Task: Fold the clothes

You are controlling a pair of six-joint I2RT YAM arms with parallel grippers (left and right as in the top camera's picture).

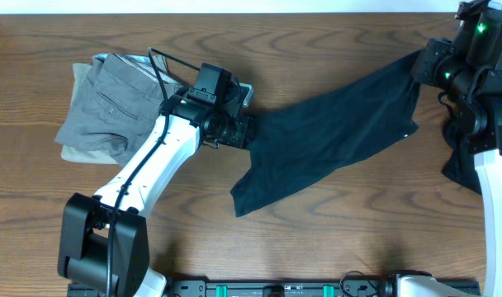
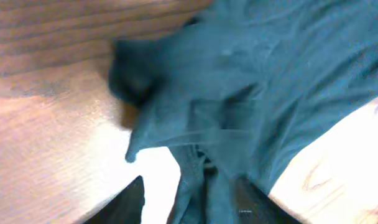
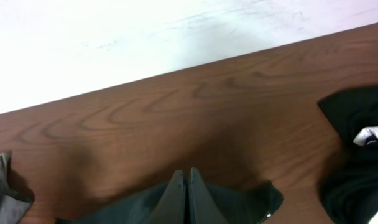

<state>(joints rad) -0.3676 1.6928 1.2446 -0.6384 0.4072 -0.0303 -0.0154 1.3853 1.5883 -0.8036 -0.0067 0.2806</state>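
A dark teal garment (image 1: 333, 136) is stretched across the middle of the wooden table between my two grippers. My left gripper (image 1: 244, 132) is partly open at its left end; in the left wrist view the cloth (image 2: 251, 93) bunches between the fingers (image 2: 195, 202). My right gripper (image 1: 420, 66) is shut on the garment's far right corner, held up off the table; in the right wrist view its fingers (image 3: 188, 186) are pressed together over the cloth edge (image 3: 239, 202). The lower corner of the garment lies on the table at the front.
A pile of folded grey trousers (image 1: 106, 99) lies at the back left, behind my left arm. Another dark garment (image 1: 459, 169) lies at the right edge by my right arm; it also shows in the right wrist view (image 3: 357, 155).
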